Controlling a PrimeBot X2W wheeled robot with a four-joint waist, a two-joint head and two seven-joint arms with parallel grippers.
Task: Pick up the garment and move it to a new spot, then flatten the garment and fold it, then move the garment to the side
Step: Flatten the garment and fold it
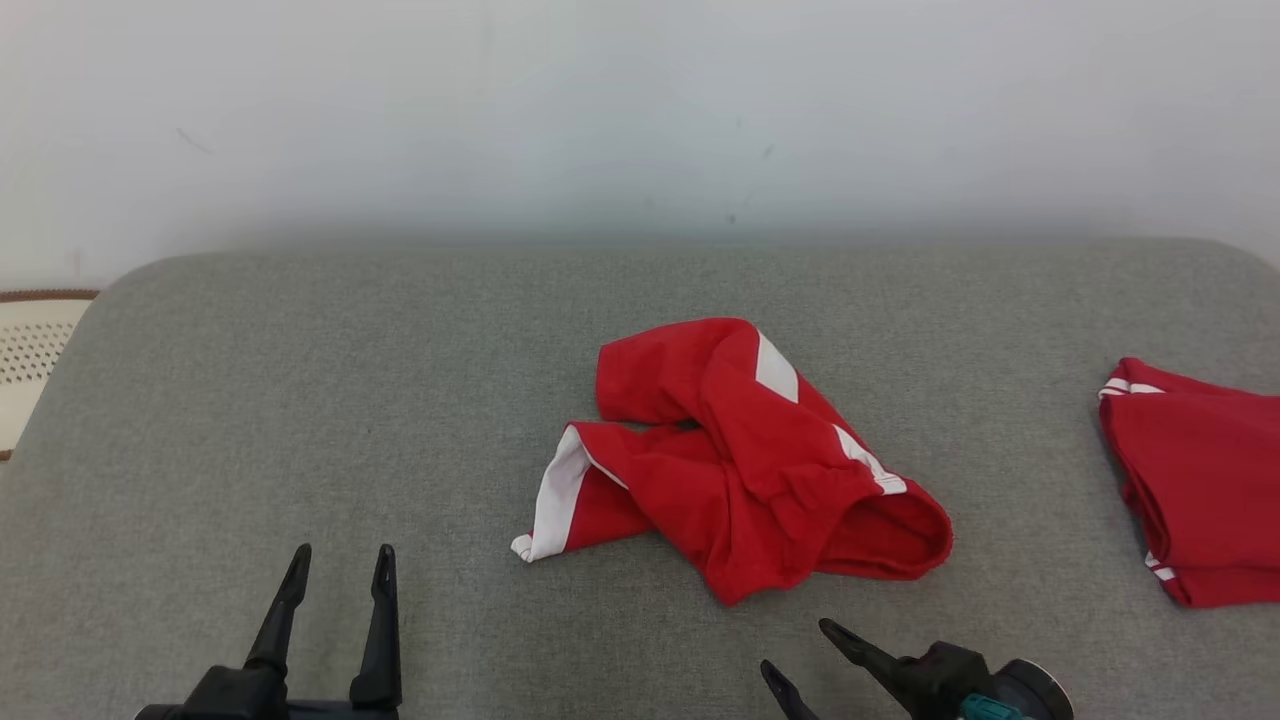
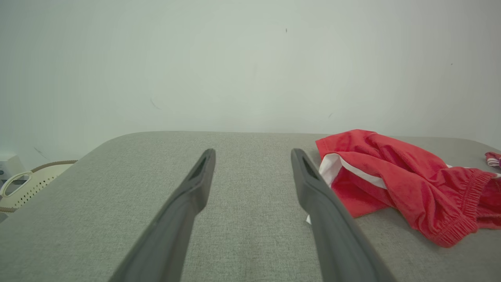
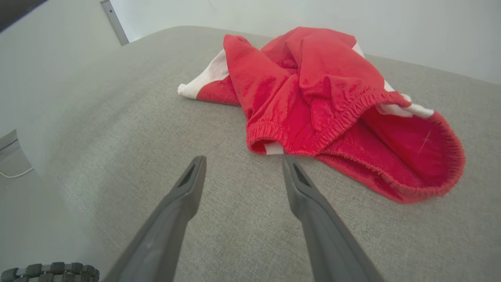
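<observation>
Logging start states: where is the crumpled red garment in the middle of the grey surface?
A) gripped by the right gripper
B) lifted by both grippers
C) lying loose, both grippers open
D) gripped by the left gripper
C: the garment lies on the grey surface; left gripper and right gripper stand open, empty.

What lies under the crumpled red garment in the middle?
The crumpled red garment rests on the grey cushion. Anything beneath its folds is covered, so I cannot tell.

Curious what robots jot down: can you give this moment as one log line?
stage: before pickup | garment: crumpled on grey cushion | left gripper: open, empty | right gripper: open, empty, near garment | second red garment: right edge
</observation>
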